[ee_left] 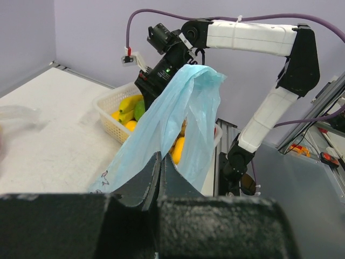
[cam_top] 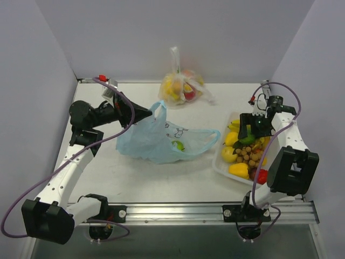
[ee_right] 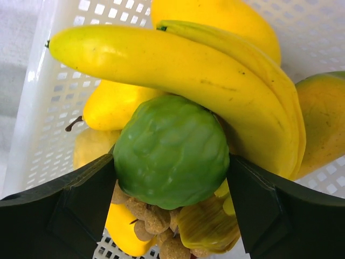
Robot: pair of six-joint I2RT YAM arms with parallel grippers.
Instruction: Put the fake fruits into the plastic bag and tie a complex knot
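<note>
The left pincer (cam_top: 150,114) pinches the blue plastic bag (cam_top: 156,141) aloft for loading; the right pincer (ee_right: 171,162) is closing around a bumpy green fruit (ee_right: 171,145).

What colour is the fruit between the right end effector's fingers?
The fruit is green with a bumpy skin; the right wrist view shows it best.

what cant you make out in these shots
1. Top view: what the plastic bag holds besides one green fruit; crumpled film hides it.
2. Right wrist view: the basket floor and lower fruits, covered by the bumpy green fruit and bananas.
3. Left wrist view: the bag's mouth, turned away past the left gripper.
4. Top view: fruits in the clear bag, too small.
</note>
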